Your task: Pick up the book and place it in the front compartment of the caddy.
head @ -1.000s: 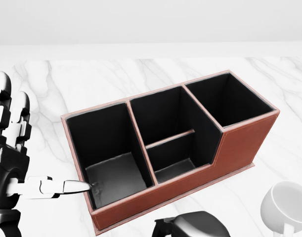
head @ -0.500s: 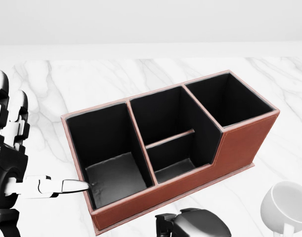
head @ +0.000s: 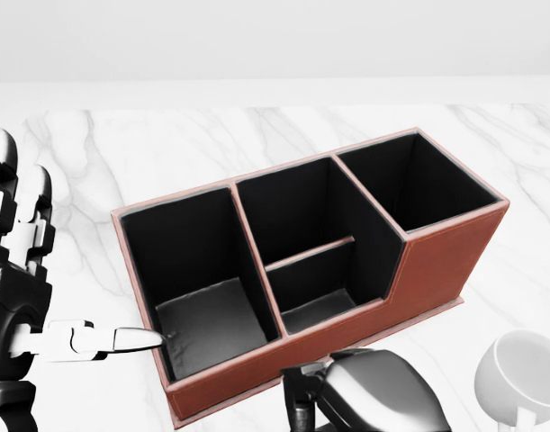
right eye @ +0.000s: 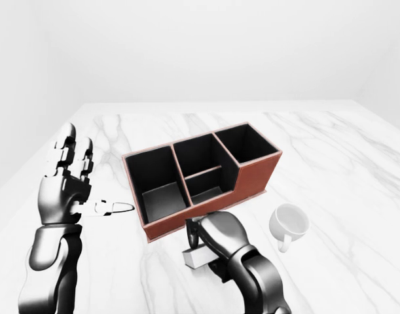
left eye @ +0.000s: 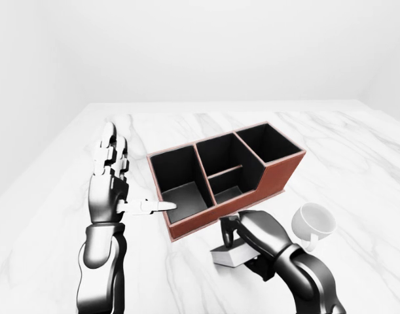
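— Changes, going left to right?

— Hardly any at the left hand. Stands released beside the caddy, fingers upright, thumb stretched toward the leftmost wall with its tip just beside it, much as a second ago. Grasps nothing.

— And the caddy itself?

— Unmoved on the marble table. Shows all compartments bare: a deep one at the left, a split pair in the middle, another deep one at the upper right of the head view.

— Then where the real change?

— Lower middle. Right hand now reaches further up into the head view than half a second ago, close under the caddy's near wall. Fingers curled down over the book, clenched on its far edge as far as the left-eye view shows.

— Book off the table yet?

— Cannot tell. Sits low under the palm, just below the caddy in both eye views, still outside every compartment.

— Meaning for the task?

— Looks like grasp made and carry beginning. Probably calls next for lifting over the low wall into the shallow middle compartment, likely the front one.

— Anything further right?

— Only the white mug, near the right forearm, unchanged. Worth minding on the lift.
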Robot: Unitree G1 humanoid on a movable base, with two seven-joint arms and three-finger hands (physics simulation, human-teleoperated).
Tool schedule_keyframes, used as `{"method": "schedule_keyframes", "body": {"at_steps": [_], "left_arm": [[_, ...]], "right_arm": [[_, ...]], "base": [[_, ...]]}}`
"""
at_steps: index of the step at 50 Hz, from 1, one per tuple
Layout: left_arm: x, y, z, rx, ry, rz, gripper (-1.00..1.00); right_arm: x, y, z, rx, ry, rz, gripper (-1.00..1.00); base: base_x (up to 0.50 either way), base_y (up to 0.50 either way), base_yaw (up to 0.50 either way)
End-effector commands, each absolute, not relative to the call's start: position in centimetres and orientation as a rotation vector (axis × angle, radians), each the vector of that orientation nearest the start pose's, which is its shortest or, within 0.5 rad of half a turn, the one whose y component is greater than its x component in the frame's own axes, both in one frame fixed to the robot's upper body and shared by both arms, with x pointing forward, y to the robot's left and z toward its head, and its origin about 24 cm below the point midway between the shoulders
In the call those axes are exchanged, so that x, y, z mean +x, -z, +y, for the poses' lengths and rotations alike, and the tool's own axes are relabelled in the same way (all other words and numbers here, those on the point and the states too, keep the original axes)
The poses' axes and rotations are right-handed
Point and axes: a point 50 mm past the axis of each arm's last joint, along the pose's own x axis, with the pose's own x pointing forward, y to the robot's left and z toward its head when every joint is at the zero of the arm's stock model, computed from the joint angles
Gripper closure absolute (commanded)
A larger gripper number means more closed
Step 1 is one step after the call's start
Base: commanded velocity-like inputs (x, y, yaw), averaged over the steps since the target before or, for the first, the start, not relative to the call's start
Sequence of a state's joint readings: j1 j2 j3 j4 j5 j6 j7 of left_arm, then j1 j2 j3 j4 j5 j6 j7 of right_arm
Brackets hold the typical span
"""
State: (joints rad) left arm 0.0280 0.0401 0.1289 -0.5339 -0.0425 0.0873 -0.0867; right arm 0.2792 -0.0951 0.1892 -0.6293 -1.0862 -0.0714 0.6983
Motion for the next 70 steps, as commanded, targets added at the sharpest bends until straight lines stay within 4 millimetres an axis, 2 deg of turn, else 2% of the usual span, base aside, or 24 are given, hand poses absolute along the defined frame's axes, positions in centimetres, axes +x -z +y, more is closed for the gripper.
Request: {"method": "schedule_keyframes", "body": {"at_steps": [1,20,42,53,70], "left_arm": [[22.5,-15.0,17.8,0.049,-0.025,-0.425,-1.00],[22.6,-15.0,17.8,0.050,-0.028,-0.424,-1.00],[22.5,-15.2,17.8,0.050,-0.028,-0.432,-1.00],[22.5,-15.0,17.8,0.049,-0.027,-0.424,-1.00],[22.5,-15.2,17.9,0.047,-0.030,-0.434,-1.00]], "right_arm": [[17.6,-12.6,-11.3,-1.193,-0.490,-0.155,1.00],[17.7,-15.8,-12.0,-1.182,-0.340,-0.249,1.00],[18.7,-21.1,-12.5,-1.183,-0.122,-0.457,1.00],[18.9,-23.5,-12.0,-1.208,-0.048,-0.575,1.00],[21.0,-26.3,-10.8,-1.250,0.001,-0.678,1.00]], "base": [[0.00,0.00,0.00],[0.00,0.00,0.00],[0.00,0.00,0.00],[0.00,0.00,0.00],[0.00,0.00,0.00]]}}
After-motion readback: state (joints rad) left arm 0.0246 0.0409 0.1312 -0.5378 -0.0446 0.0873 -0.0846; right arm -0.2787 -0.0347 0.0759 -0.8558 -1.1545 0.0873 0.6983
